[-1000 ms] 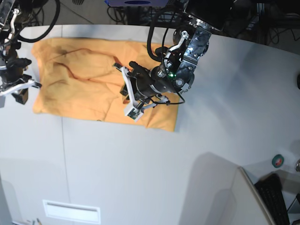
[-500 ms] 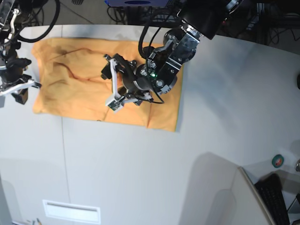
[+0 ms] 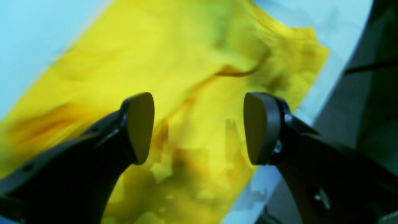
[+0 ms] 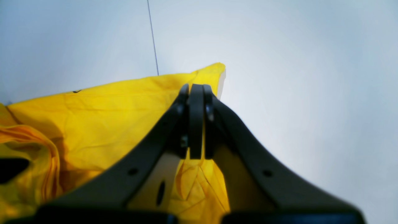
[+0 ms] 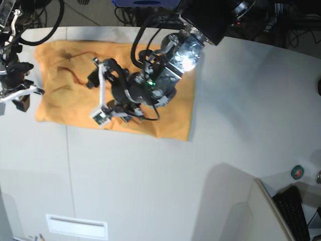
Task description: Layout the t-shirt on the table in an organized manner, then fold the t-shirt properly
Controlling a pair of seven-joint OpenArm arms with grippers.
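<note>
Looking down from the base view, you see the t-shirt (image 5: 70,90) spread across the far left part of the tabletop (image 5: 165,181), roughly rectangular, with wrinkles near its middle. Your left gripper (image 5: 99,89) hangs over the middle of the shirt with its jaws spread wide; in the left wrist view the two fingers (image 3: 140,127) stand well apart with only yellow cloth (image 3: 192,102) showing between them, and nothing is gripped. Whether the fingertips touch the fabric, you cannot tell from that blurred view. Your right gripper (image 4: 196,121) is clenched, its fingers pressed together with nothing visibly pinched between them. It sits at the shirt's left edge, near a corner of the cloth (image 4: 214,70), beside bare tabletop (image 4: 295,77) and the thin dark seam (image 4: 152,37).
</note>
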